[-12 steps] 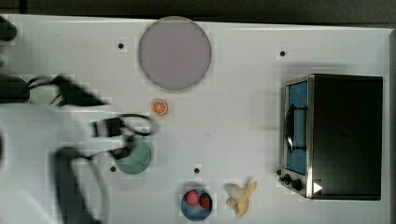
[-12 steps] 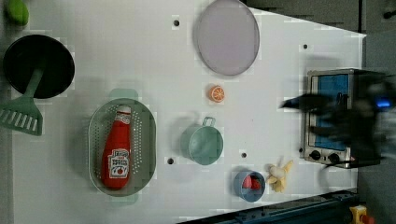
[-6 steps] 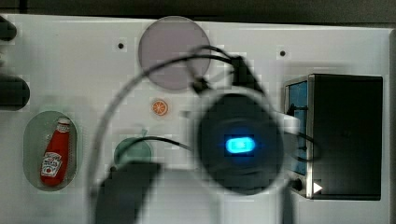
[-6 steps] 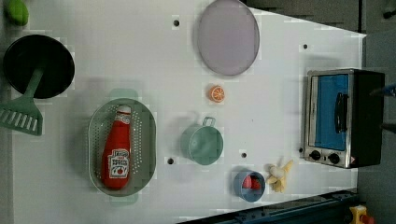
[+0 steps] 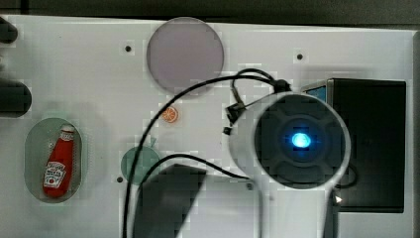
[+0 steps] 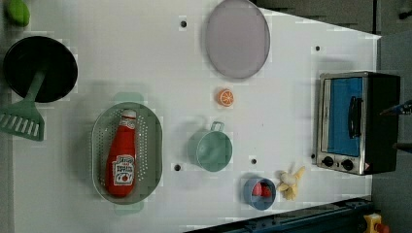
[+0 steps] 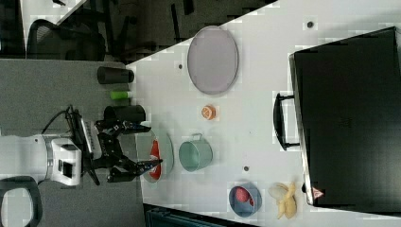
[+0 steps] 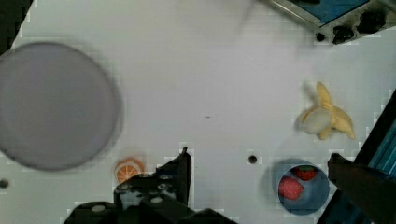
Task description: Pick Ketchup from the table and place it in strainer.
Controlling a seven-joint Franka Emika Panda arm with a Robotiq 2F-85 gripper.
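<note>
My fingers: spread wide and holding nothing; my gripper (image 7: pixel 142 146) hangs in the right view with its tips apart over the near edge of the table (image 6: pixel 145 58); in the wrist view one dark finger (image 8: pixel 183 168) and the other finger frame bare tabletop

Ketchup (image 6: pixel 122 160): lies flat on its side inside the strainer (image 6: pixel 99 145), white cap toward the rim tab, label up; in the top view it rests well apart from my wrist

Handling, my judgement: a small plastic squeeze bottle, likely light, with a smooth, somewhat slippery skin that yields under pressure; I would take it across the red body just above the label, not at the narrow cap, and squeeze only gently

Task state, my judgement: the bottle sits in the basket, so the placing looks complete

Strainer: pale mint oval, perforated floor, holds the bottle alone

Green cup (image 6: pixel 213 150): upright beside the strainer, nothing visible inside

Blue bowl (image 8: pixel 299 186): holds red fruit, a strawberry among it

Plate (image 6: pixel 236 39): grey-lilac, bare

Toaster oven (image 6: pixel 357 121): door shut, contents hidden

Loose items: orange slice (image 6: pixel 225 97) and peeled banana (image 8: pixel 324 116) lie directly on the table
</note>
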